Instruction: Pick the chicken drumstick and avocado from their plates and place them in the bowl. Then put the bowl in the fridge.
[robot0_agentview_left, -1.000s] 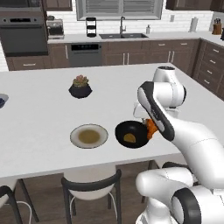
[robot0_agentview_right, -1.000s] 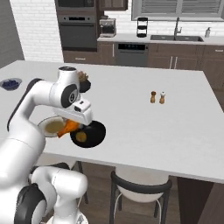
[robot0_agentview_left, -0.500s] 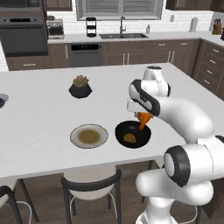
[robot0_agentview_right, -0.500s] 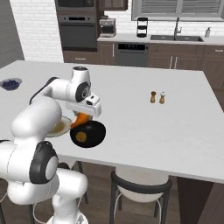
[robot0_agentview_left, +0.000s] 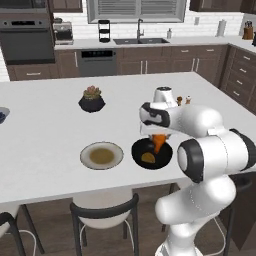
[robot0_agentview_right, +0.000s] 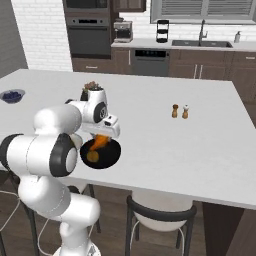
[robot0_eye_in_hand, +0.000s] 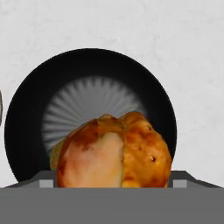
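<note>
The gripper (robot0_agentview_left: 158, 141) hangs just above the black bowl (robot0_agentview_left: 152, 154) near the front edge of the white island counter (robot0_agentview_left: 50, 135). Its jaws stand wide and pinch the chicken drumstick (robot0_agentview_left: 159, 143) between them, the orange-brown meat hanging down toward the bowl's inside. From the right base view the same grip shows: the gripper (robot0_agentview_right: 102, 140) holds the chicken drumstick (robot0_agentview_right: 101, 142) over the black bowl (robot0_agentview_right: 101, 153).

In the hand view the thick meat end of the chicken drumstick (robot0_eye_in_hand: 113, 151) bulges at the bottom, with the black bowl (robot0_eye_in_hand: 89, 114) directly beneath it and a ribbed grey floor showing at the bowl's centre (a sliver of yellowish-green peeks out at the drumstick's left edge).

The avocado (robot0_agentview_left: 148, 158) already lies inside the bowl, toward its near side; in the right base view the avocado (robot0_agentview_right: 92, 156) sits at the bowl's left part, below the hanging drumstick.

Just left of the bowl in the left base view lies the pale plate with the olive-brown centre (robot0_agentview_left: 102, 155), bare of food. Farther back on the counter stands the black faceted pot with a succulent (robot0_agentview_left: 92, 100). Salt and pepper shakers (robot0_agentview_right: 180, 111) stand well apart to the right, and a small bowl of blue berries (robot0_agentview_right: 11, 95) rests near the counter's far left edge.
</note>
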